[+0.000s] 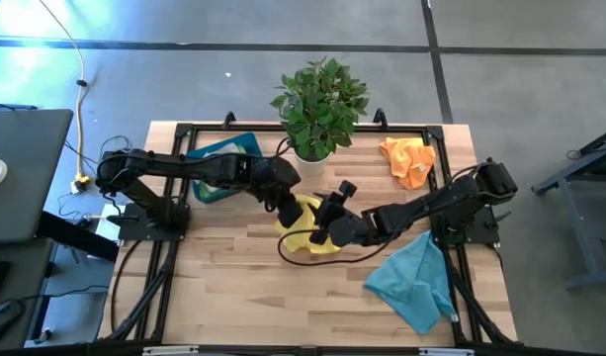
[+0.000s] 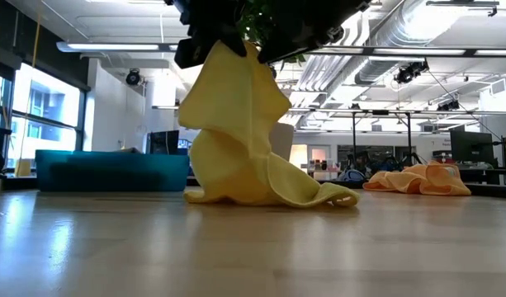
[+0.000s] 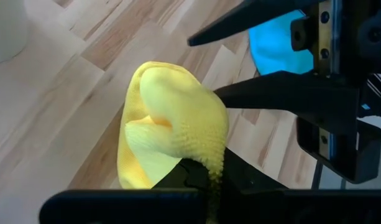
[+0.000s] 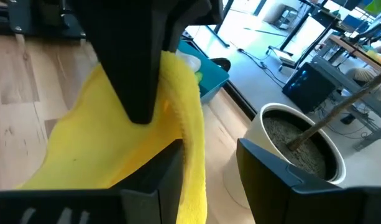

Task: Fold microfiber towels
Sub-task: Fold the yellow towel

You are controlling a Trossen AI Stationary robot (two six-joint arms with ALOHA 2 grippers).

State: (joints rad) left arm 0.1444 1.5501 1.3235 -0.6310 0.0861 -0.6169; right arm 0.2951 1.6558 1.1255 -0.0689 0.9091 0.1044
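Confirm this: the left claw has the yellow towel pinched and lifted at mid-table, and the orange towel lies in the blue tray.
Wrong on the orange towel: the high view shows it on the bare table right of the plant, not in the tray. The left claw does pinch the lifted yellow towel.

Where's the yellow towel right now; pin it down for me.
In the high view the yellow towel is mid-table, just in front of the potted plant, pinched and lifted by the left gripper, with the open right gripper beside it.
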